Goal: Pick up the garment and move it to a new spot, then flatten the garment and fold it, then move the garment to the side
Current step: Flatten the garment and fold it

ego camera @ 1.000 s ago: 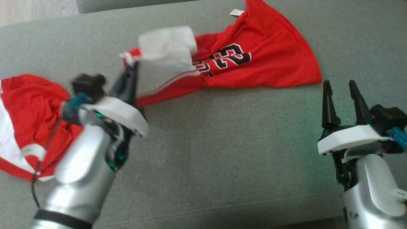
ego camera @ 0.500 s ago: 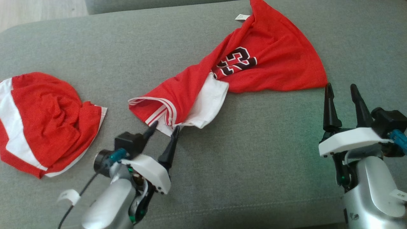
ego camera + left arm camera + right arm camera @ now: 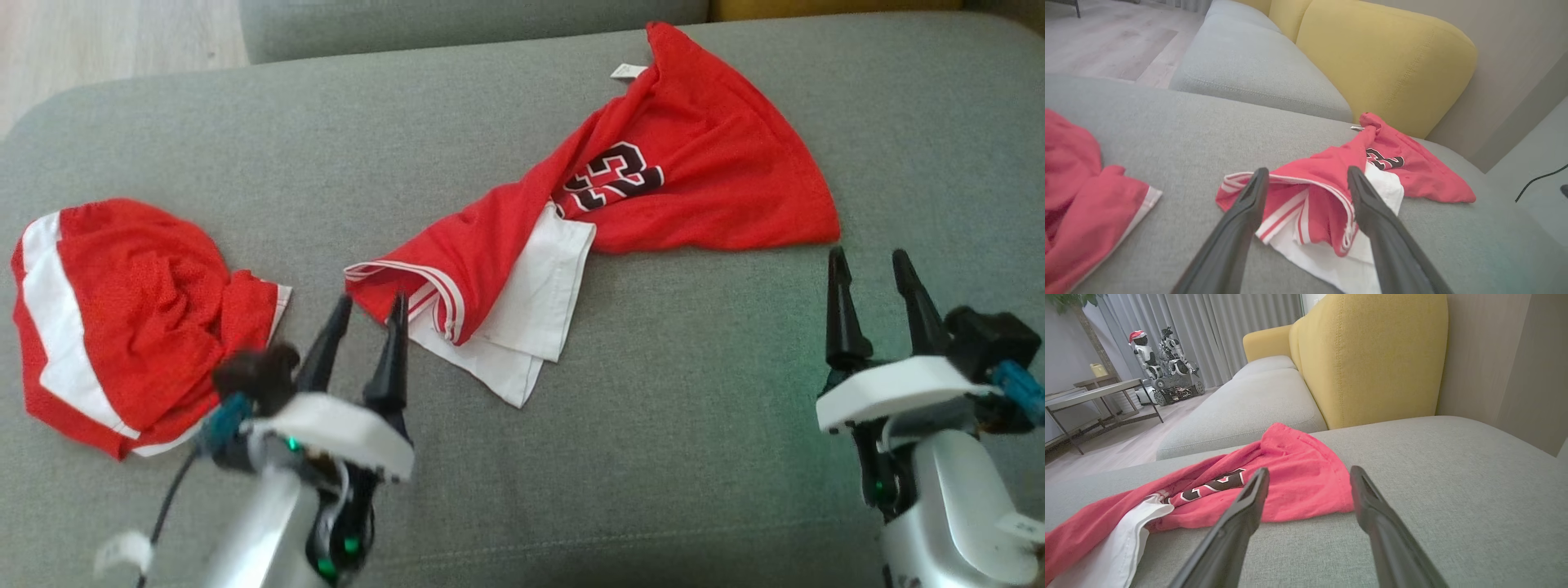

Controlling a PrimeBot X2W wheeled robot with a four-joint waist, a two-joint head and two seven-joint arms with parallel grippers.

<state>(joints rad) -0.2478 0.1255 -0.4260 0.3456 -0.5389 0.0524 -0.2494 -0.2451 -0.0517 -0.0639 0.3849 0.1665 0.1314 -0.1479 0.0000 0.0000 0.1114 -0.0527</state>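
- Red jersey lies twisted and diagonal across the grey sofa cushion. The numbered end is up toward the yellow backrest, and the striped hem and white panel trail toward the robot.
- Judgement: it is set down at a spot but bunched, so flattening comes next and both claws wait at opposite ends.
- Left gripper: fingers apart, holding nothing. Its tips are just beside the striped hem, on that hem's left. The wrist view shows the hem lying just ahead, between the two fingers.
- Right gripper: fingers apart, empty, with its tips just below the jersey's lower right corner, not touching.
- A second red-and-white garment is heaped at far left, well apart from the jersey.
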